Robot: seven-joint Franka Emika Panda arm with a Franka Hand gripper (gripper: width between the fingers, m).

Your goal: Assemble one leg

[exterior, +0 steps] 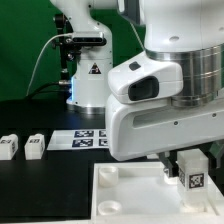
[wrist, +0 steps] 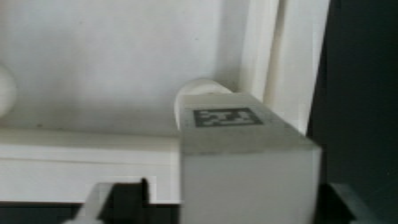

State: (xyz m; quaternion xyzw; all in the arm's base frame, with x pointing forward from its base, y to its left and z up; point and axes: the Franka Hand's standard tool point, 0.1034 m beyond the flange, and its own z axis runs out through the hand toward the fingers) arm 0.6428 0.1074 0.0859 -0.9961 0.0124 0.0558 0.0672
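My gripper (exterior: 190, 158) is half open around the leg (exterior: 192, 174), a short white square post with a black-and-white tag facing the camera. The leg stands upright over the near corner of the big white square panel (exterior: 125, 200), on the exterior view's right. In the wrist view the leg (wrist: 249, 160) fills the middle between the dark fingers (wrist: 128, 203). Its tagged end points at a round corner socket (wrist: 206, 92) of the panel (wrist: 107, 60). Whether the leg touches the socket is hidden.
Two more white legs (exterior: 10, 147) (exterior: 35, 146) lie on the black table at the exterior view's left. The marker board (exterior: 82, 138) lies behind the panel. My own arm's base (exterior: 88, 75) stands at the back before a green backdrop.
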